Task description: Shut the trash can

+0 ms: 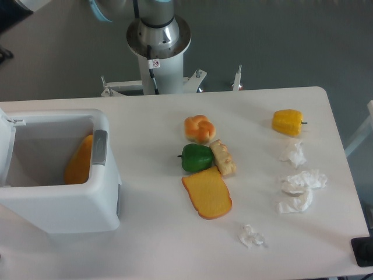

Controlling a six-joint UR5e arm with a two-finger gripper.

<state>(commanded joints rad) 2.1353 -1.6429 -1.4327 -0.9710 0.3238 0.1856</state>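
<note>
trash can (58,204): boxy smooth white plastic | rounded corners | open

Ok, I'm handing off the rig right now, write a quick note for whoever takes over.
Gripper: out of view, off the upper left edge of the frame; state unknown.
Trash can: front left of the table, lid open, standing up at its left side. An orange item leans inside against the right wall.
Done: nothing visible toward closing.
Left: bring the arm back, swing the lid over and shut it.
The loose food and crumpled paper to the right are not part of this job.
</note>
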